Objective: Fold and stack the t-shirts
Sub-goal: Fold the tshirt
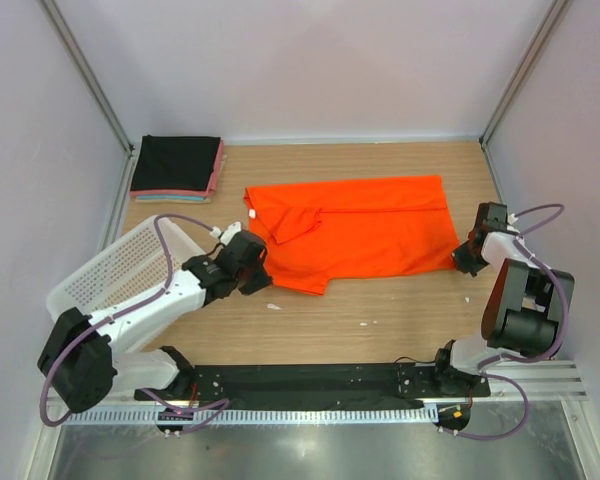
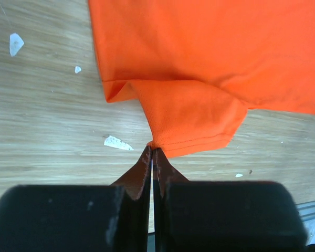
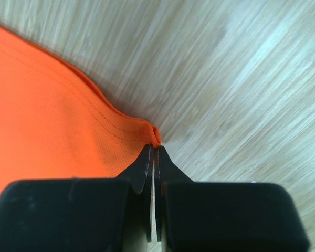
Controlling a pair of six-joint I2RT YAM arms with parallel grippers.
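The orange-red t-shirt [image 1: 370, 232] lies spread across the middle of the table, partly folded, with a sleeve flap at its left. My left gripper [image 1: 263, 270] sits at the shirt's near-left edge. In the left wrist view its tips [image 2: 152, 152] are shut on the corner of a hemmed flap of the shirt [image 2: 199, 113]. My right gripper [image 1: 461, 262] is at the near-right corner. In the right wrist view it [image 3: 153, 148] is shut on the shirt's hem corner [image 3: 147, 131]. A stack of folded t-shirts [image 1: 177, 162], black on top with pink and teal edges below, rests at the back left.
A white mesh basket [image 1: 120, 272] stands at the left, beside the left arm. Small white scraps [image 1: 273, 306] lie on the wood near the shirt's front edge, and one scrap [image 2: 117, 142] shows close to the left fingertips. Walls enclose the table on three sides.
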